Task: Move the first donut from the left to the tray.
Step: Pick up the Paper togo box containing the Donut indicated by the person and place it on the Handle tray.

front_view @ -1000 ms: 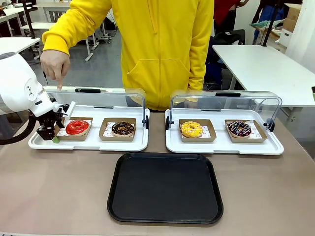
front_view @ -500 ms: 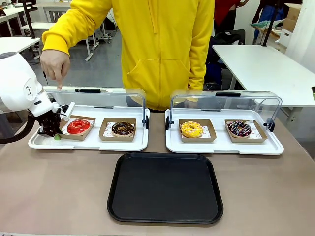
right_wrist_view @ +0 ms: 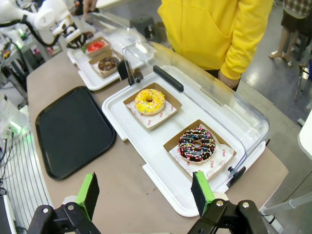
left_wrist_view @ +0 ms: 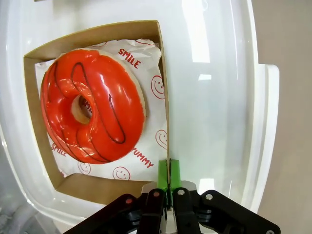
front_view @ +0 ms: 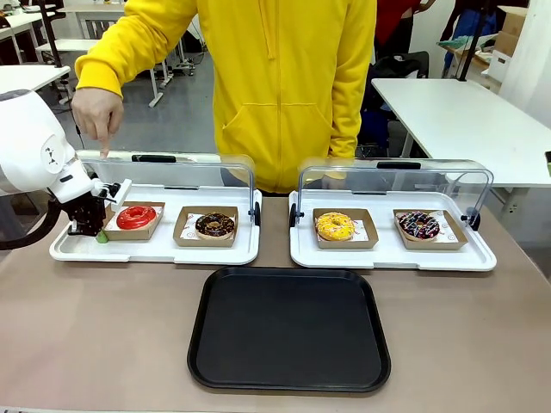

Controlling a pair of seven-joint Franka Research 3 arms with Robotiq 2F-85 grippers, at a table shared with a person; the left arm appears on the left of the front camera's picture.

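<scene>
The first donut from the left [front_view: 136, 216] is a glossy red ring in a brown cardboard holder [front_view: 129, 231], at the left end of the left white tray. My left gripper [front_view: 99, 234] is at the holder's left corner. In the left wrist view the green pads [left_wrist_view: 163, 171] are shut on the holder's thin wall, with the donut [left_wrist_view: 92, 112] just beyond them. The black tray [front_view: 288, 327] lies bare at the table's middle front. My right gripper [right_wrist_view: 145, 192] hangs open, high over the table's right side, holding nothing.
A chocolate donut [front_view: 214, 225] sits beside the red one. The right white tray [front_view: 392, 255] holds a yellow donut [front_view: 335, 226] and a sprinkled one [front_view: 418, 225]. Both clear lids stand open at the back. A person's hand [front_view: 96, 116] points down over the left tray.
My left gripper has shut on the wall of the holder. The holder with the red donut still sits flat on the tray.
</scene>
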